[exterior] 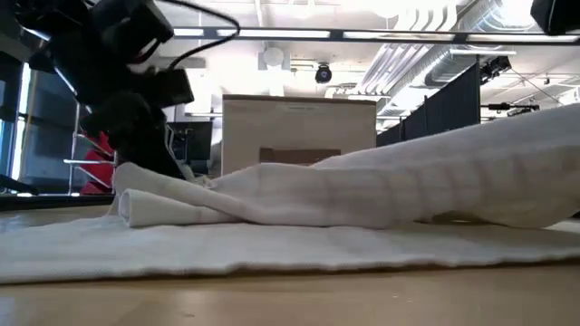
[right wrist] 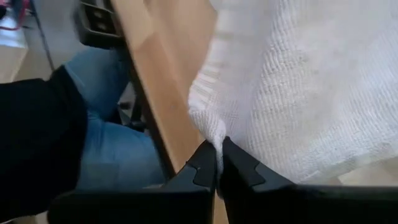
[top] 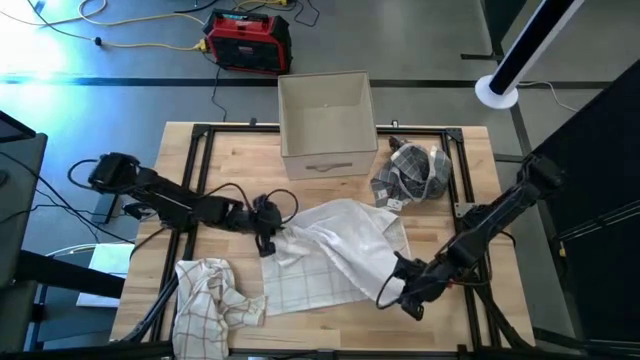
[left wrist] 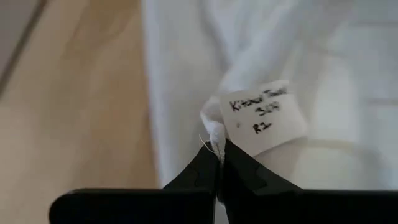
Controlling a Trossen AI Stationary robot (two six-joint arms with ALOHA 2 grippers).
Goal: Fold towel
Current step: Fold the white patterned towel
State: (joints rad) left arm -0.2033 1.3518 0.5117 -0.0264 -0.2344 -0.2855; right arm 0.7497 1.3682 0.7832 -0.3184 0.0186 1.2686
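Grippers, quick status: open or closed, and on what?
Left gripper: closed, pinching a corner of the white grid-patterned cloth towel beside its handwritten paper tag.
Right gripper: closed on another edge of the same towel.

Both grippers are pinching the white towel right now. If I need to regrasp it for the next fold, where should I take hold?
Probably stay at the corners. The left gripper is shut on the corner by the paper tag, the right gripper on a corner near the table edge. Elsewhere the white towel lies mostly flat, so come in low from outside, along the tabletop.
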